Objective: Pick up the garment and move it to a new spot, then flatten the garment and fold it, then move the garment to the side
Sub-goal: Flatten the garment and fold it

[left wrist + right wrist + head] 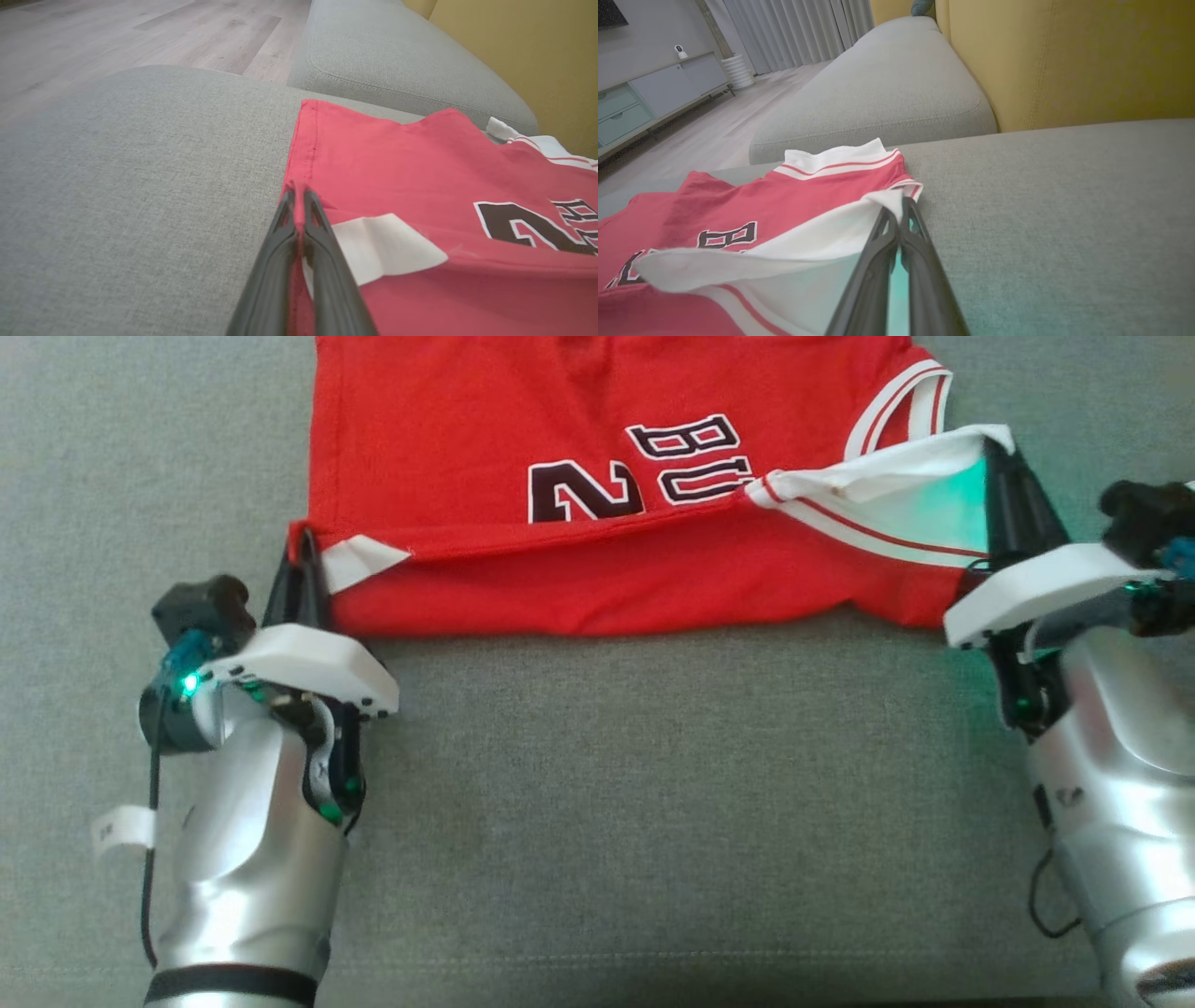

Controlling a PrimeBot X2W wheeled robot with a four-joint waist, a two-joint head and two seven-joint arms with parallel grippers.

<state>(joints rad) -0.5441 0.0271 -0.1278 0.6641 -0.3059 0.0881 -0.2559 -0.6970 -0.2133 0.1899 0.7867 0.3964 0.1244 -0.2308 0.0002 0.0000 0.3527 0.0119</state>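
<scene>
The garment is a red basketball jersey with white trim and black lettering, spread on a grey sofa cushion with its near part folded over. My left gripper is shut on the garment's near left corner, beside a white tag. My right gripper is shut on the white-trimmed edge at the near right, holding it slightly lifted. The garment runs leftward from those fingers.
Grey cushion extends in front of the garment and to both sides. A second grey cushion and a yellow backrest lie beyond. Wooden floor and a low cabinet are farther off.
</scene>
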